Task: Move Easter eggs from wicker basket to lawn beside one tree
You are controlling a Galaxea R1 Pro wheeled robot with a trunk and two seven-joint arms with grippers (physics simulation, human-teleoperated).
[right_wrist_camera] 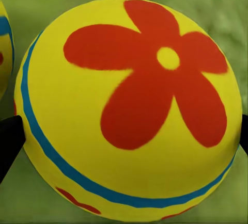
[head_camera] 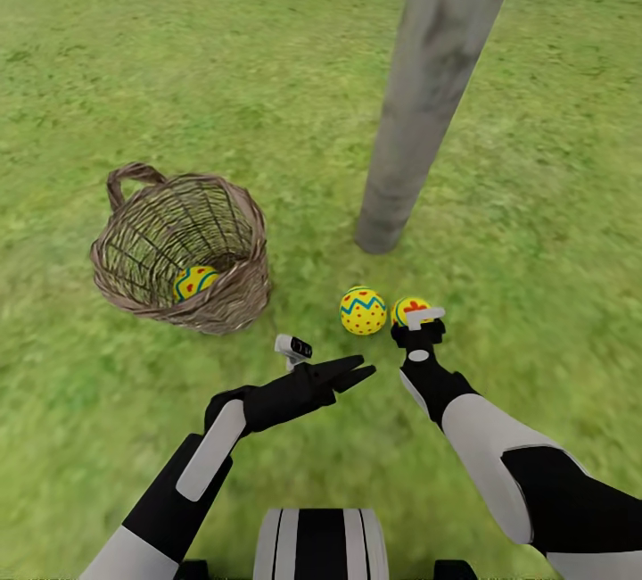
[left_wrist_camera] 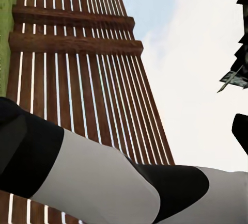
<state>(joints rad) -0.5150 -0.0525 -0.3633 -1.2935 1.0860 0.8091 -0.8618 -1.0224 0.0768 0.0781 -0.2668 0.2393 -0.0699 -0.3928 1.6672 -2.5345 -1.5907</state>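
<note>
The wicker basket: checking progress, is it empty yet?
Not empty. One egg lies inside the wicker basket; two others sit on grass by the tree.

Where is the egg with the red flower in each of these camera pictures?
Head view: the flower egg lies on the lawn near the tree, at the right gripper.
Left wrist view: not in it; it looks at a slatted fence and sky.
Right wrist view: flower egg up close, centre.
Shared landmark: the dotted egg beside it, its edge showing at the right wrist picture's border.
</note>
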